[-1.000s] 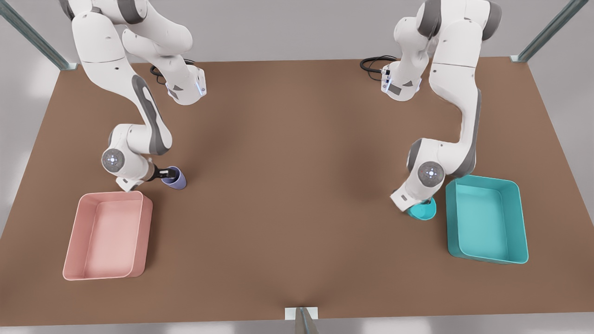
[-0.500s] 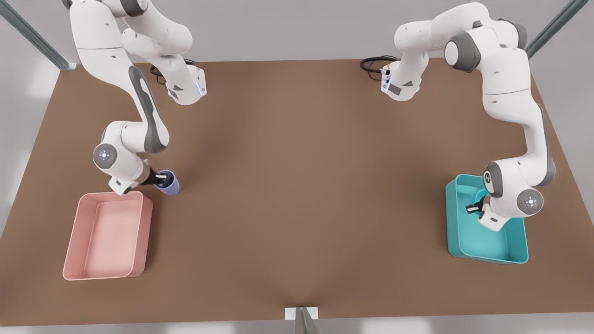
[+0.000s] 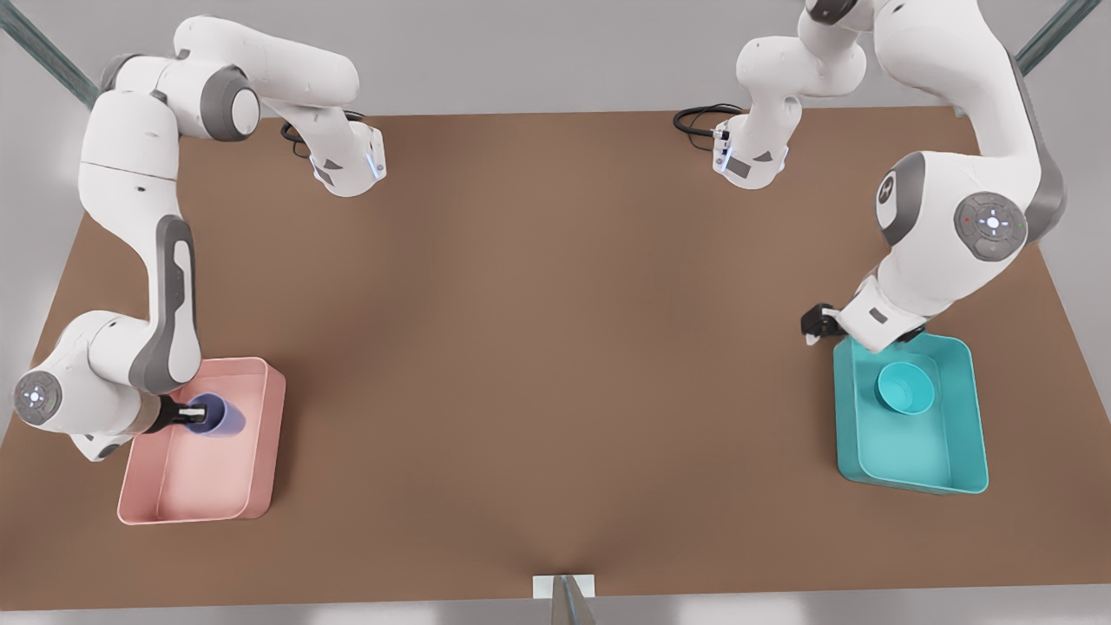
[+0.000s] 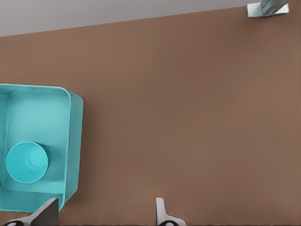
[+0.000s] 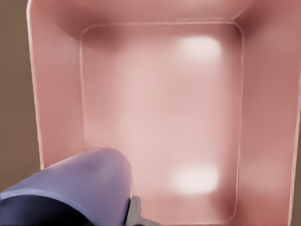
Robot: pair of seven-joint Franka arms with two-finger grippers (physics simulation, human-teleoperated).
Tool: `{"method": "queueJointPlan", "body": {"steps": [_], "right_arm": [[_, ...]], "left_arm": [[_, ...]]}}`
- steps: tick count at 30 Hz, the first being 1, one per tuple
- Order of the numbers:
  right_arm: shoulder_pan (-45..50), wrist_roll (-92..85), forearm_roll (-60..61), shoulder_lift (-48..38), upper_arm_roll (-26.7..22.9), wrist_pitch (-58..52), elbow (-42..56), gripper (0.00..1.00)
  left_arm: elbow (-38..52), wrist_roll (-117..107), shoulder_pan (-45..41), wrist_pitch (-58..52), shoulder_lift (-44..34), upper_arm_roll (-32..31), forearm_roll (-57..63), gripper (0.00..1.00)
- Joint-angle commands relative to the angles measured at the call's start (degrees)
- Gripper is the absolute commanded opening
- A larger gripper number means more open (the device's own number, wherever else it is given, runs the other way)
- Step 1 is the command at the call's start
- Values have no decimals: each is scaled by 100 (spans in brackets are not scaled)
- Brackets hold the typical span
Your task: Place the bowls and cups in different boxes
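Observation:
The teal bowl (image 3: 904, 388) (image 4: 27, 162) sits upright inside the teal box (image 3: 911, 451) (image 4: 70, 136), in its far half. My left gripper (image 3: 811, 325) (image 4: 104, 217) hangs open and empty just off the box's far corner, toward the front view's left. The lavender cup (image 3: 219, 417) (image 5: 80, 188) hangs tilted on its side over the pale pink box (image 3: 208, 482) (image 5: 164, 117), with my right gripper (image 3: 187, 415) shut on its rim. One finger (image 5: 135, 215) shows beside the cup; the other is hidden.
Both arm bases (image 3: 347, 165) (image 3: 751, 161) stand at the table's far edge with black cables (image 3: 694, 117) beside them. A metal post (image 3: 564, 599) (image 4: 268, 7) rises at the middle of the near edge. Bare brown tabletop (image 3: 555, 347) lies between the two boxes.
My right gripper carried the cup from the table to above the pink box. My left gripper let go of the bowl in the teal box, then rose and drew back.

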Motion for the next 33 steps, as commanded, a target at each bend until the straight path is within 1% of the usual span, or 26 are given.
{"method": "queueJointPlan", "body": {"steps": [1, 10, 11, 12, 21, 24, 26, 28, 29, 31, 33], "right_arm": [[-75, -996, -9, 224, 0, -213, 137, 21], [-58, -908, -18, 576, 26, -169, 208, 21], [-49, -908, -18, 593, 26, -169, 208, 31], [-49, -935, -18, 593, 35, -169, 208, 100], [4, -908, -27, 497, 61, -248, 208, 100], [101, -899, 0, 242, 61, -546, 172, 100], [179, -899, -27, -232, 61, -1011, 172, 100], [408, -908, -44, -961, 61, -1697, 208, 100], [513, -900, -9, -1190, 61, -1882, 216, 100], [786, 365, -62, -1630, 70, -2058, 225, 100], [1067, 997, -70, -2192, 70, -2269, 182, 100]], "left_arm": [[105, -230, 59, -1290, -8, -5, -39, 100], [141, -239, 50, -1430, -25, -31, -65, 100], [141, -239, 50, -1430, -25, -31, -65, 100], [141, -239, 50, -1430, -25, -31, -65, 100], [141, -230, 59, -1395, -16, -22, -39, 100], [132, -230, 68, -1395, -8, -13, -39, 100], [132, -221, 103, -1395, 1, -13, -39, 100], [132, -213, 129, -1378, 10, -13, -39, 100], [132, -221, 121, -1378, 10, -13, -39, 100], [141, -221, 121, -1378, 10, -13, -39, 100], [132, -213, 121, -1378, 19, -13, -30, 100]]}}
